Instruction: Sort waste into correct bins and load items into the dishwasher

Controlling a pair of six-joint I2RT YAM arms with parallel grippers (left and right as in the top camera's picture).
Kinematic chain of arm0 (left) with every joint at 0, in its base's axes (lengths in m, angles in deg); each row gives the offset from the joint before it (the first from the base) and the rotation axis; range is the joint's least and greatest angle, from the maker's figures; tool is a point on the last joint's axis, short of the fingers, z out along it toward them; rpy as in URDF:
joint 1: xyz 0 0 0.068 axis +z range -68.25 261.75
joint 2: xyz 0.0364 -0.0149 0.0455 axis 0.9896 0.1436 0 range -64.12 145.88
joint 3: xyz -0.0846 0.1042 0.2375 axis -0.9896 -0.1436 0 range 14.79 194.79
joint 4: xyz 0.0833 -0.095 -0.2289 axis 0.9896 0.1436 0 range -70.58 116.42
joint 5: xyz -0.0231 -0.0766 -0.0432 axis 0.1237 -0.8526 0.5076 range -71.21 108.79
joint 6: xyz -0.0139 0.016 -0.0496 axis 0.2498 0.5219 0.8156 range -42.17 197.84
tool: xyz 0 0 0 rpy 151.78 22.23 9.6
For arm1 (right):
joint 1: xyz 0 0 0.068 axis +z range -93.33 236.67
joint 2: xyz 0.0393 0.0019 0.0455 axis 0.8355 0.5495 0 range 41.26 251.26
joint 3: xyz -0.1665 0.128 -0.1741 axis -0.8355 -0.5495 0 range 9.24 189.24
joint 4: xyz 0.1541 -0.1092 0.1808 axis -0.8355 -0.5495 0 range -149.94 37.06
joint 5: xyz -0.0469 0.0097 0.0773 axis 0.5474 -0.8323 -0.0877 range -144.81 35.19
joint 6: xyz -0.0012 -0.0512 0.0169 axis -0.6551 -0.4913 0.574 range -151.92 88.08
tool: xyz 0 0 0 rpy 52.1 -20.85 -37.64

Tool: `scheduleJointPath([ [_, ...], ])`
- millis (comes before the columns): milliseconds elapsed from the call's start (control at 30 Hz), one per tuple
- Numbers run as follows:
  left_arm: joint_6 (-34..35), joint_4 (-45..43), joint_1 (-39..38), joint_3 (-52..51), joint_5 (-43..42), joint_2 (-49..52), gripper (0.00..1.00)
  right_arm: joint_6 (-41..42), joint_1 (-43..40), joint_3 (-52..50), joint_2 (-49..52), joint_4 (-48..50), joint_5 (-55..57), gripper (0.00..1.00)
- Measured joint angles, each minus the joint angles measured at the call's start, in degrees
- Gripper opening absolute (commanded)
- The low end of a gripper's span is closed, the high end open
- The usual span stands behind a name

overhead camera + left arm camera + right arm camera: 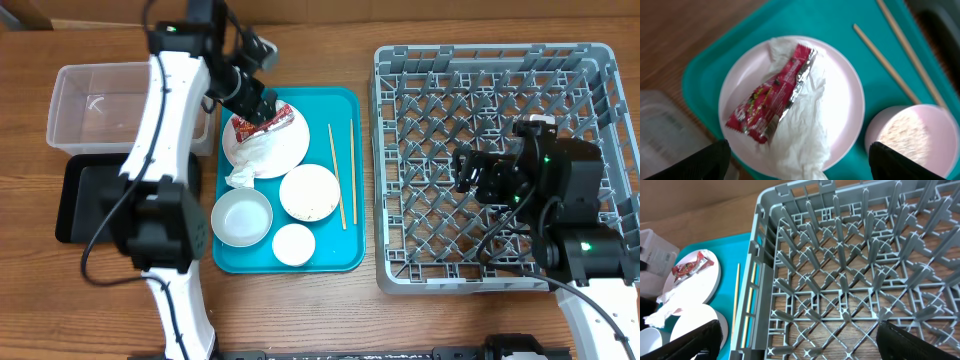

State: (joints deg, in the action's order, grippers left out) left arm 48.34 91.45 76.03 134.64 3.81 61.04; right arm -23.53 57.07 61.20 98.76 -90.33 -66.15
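The red-and-white snack wrapper lies on the crumpled white napkin on the white plate, at the back of the teal tray. My left gripper hangs open well above the wrapper. In the left wrist view its fingers straddle the napkin, with the wrapper ahead. A bowl with rice, an empty bowl, a cup and chopsticks share the tray. My right gripper is open and empty over the grey dish rack.
The clear tub stands left of the tray, with the black tray in front of it. In the right wrist view the rack pegs fill the frame, with the plate and chopsticks at the left.
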Motion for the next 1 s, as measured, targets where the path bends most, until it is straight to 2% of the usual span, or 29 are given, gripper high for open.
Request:
scheduleJointPath([
  [167, -6.6, -0.2, -3.5, 0.0, 2.6, 7.7, 1.0, 0.4, 0.0, 0.0, 1.9, 0.0, -0.3, 1.0],
  [500, -8.2, -3.0, -5.0, 0.0, 11.4, 12.5, 1.0, 0.4, 0.0, 0.0, 2.4, 0.0, -0.3, 1.0],
  [600, -8.2, -3.2, -5.0, 0.3, 13.3, 15.0, 0.63, 0.4, 0.0, 0.0, 2.4, 0.1, -0.2, 1.0],
  [667, -8.3, -3.2, -5.1, 0.9, 13.7, 15.2, 0.04, 0.4, 0.0, 0.0, 2.4, 0.1, 0.0, 1.0],
  [867, -5.2, -0.9, -5.2, 2.0, 14.4, 15.6, 0.04, 0.4, 0.0, 0.0, 2.4, 0.3, 0.4, 1.0],
  [1000, 0.7, 8.7, -5.2, 11.1, 11.2, 17.9, 0.04, 0.4, 0.0, 0.0, 2.4, 0.5, 0.5, 1.0],
])
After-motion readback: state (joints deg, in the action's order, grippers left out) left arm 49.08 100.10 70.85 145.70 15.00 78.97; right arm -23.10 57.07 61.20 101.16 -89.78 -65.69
